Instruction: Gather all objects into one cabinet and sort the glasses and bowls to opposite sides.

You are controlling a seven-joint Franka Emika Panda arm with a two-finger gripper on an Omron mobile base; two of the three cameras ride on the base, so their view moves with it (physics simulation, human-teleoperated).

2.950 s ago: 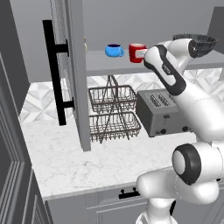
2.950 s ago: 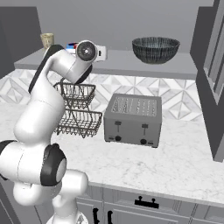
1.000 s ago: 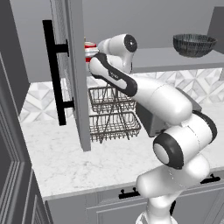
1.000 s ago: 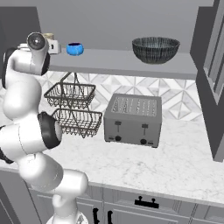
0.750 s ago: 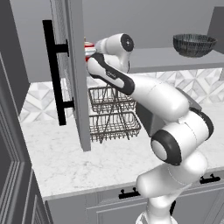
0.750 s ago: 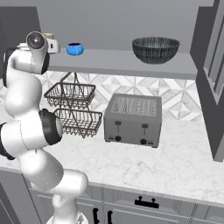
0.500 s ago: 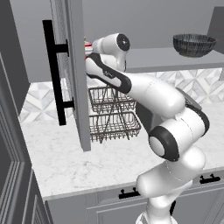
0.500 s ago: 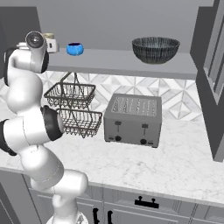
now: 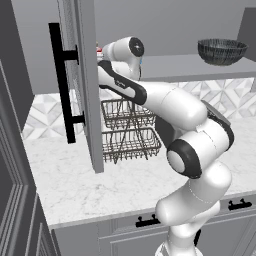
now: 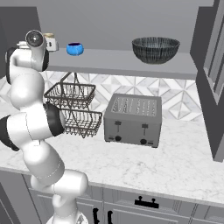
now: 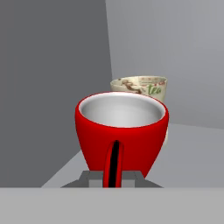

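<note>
We see the gripper [image 11: 112,177] closed on the handle of the glossy red mug [image 11: 122,131], at the flat grey shelf's [image 10: 127,63] left end, apparently touching down; printed cream cup [image 11: 144,89] just behind.

Left end of shelf: the cabinet [image 9: 210,73] side wall closes it off; the red mug [image 11: 121,133] and the cream cup [image 11: 144,88] just behind it crowd this corner.
Open door [image 9: 82,85]: it juts out over the counter, walling off any approach from the left.
Mid shelf: the blue cup [image 10: 75,48] stands alone; between it and the dark grey bowl [image 10: 155,49] lies a broad bare stretch.
Right end: the bowl takes most of the depth there.
Under the shelf: wire baskets [image 10: 74,109] and toaster [image 10: 133,119] stand against the backsplash; the counter [image 10: 183,162] in front is bare.
</note>
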